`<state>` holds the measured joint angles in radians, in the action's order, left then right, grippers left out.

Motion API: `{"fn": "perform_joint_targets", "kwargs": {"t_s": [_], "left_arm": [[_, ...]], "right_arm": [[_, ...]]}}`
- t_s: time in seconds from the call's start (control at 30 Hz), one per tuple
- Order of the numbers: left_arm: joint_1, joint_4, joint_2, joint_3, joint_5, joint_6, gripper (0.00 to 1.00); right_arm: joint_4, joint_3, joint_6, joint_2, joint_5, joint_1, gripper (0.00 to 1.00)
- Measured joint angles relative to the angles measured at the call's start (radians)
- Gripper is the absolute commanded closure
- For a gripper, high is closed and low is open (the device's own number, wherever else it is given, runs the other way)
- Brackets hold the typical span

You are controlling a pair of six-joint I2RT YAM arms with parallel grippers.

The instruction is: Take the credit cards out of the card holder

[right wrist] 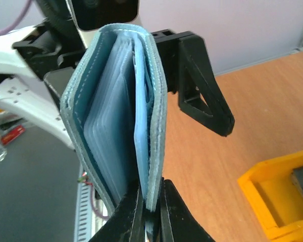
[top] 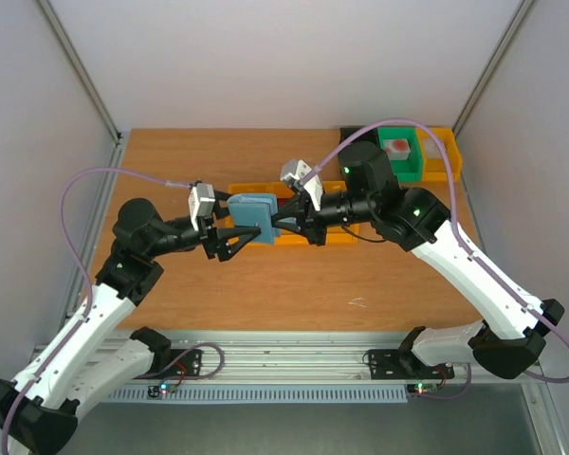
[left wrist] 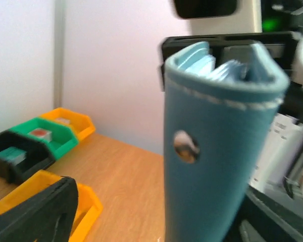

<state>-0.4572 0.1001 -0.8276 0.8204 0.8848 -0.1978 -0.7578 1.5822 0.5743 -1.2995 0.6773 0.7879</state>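
Your right hand (right wrist: 150, 222): clamps one flap of the card holder (right wrist: 150, 101), so its sleeves (right wrist: 108, 131) fan open.
Your left hand (top: 245, 239): spread wide, astride it.

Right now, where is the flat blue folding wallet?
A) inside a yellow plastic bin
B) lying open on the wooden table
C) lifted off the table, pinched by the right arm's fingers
C: the right arm's fingers pinch one cover of the flat blue folding wallet, with the wooden table below it.

Wooden table (top: 266, 294) with coloured bins (top: 408, 173)
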Motion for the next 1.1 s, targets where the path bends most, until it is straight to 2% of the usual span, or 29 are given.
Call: {"fn": "perform_joint_targets", "kwargs": {"t_s": [0.03,0.07,0.23,0.43,0.53,0.8,1.1], "left_arm": [[-0.002,-0.001,0.0,-0.006,-0.043,-0.006,0.01],[-0.003,-0.005,0.002,-0.021,-0.136,-0.017,0.01],[-0.003,-0.014,0.002,-0.049,-0.246,0.007,0.01],[-0.003,-0.025,0.002,-0.056,-0.357,0.023,0.01],[-0.003,-0.029,-0.008,-0.056,-0.437,0.023,0.01],[-0.005,-0.051,-0.032,-0.055,-0.588,0.027,0.01],[-0.005,-0.063,-0.031,-0.054,-0.63,0.055,0.0]], "right_arm": [[0.005,-0.003,-0.007,0.0,-0.019,0.002,0.99],[0.011,-0.004,-0.021,0.0,-0.059,0.005,0.99],[0.017,0.003,-0.1,-0.021,-0.253,0.017,0.99],[0.003,0.063,-0.195,-0.111,-0.665,0.121,0.99],[0.0,0.085,-0.215,-0.148,-0.799,0.159,0.99],[-0.007,0.112,-0.213,-0.179,-0.867,0.174,0.99],[-0.002,0.111,-0.177,-0.178,-0.832,0.152,0.99]]}}
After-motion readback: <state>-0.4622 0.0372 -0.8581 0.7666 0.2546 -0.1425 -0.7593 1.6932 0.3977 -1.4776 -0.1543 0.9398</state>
